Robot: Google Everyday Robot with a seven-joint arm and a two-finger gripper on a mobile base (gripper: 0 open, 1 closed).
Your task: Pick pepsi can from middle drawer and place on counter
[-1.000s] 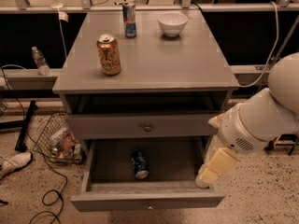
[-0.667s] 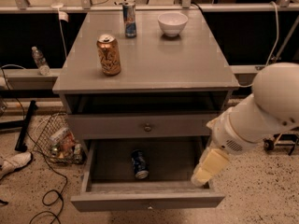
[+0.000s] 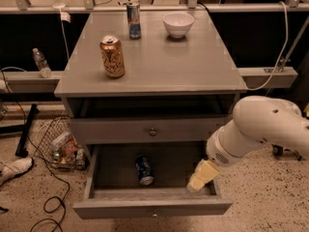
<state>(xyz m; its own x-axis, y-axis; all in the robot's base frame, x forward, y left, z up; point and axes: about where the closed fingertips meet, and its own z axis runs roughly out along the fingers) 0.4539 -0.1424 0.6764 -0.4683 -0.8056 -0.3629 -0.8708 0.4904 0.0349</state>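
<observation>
The pepsi can [image 3: 144,169] lies on its side on the dark floor of the open middle drawer [image 3: 152,207], left of centre. My gripper [image 3: 202,175] hangs from the white arm [image 3: 256,129] over the drawer's right side, to the right of the can and apart from it. It holds nothing that I can see. The grey counter [image 3: 164,62] is the cabinet's top, above the drawers.
A gold-orange can [image 3: 112,57], a slim blue-silver can [image 3: 133,20] and a white bowl [image 3: 178,24] stand on the counter. The knobbed drawer front [image 3: 152,130] above is shut. A wire basket of litter [image 3: 60,146], cables and a shoe [image 3: 14,168] lie on the floor at left.
My arm has swung left, and the gripper has come a little further in over the drawer's right side. The can has not moved.
</observation>
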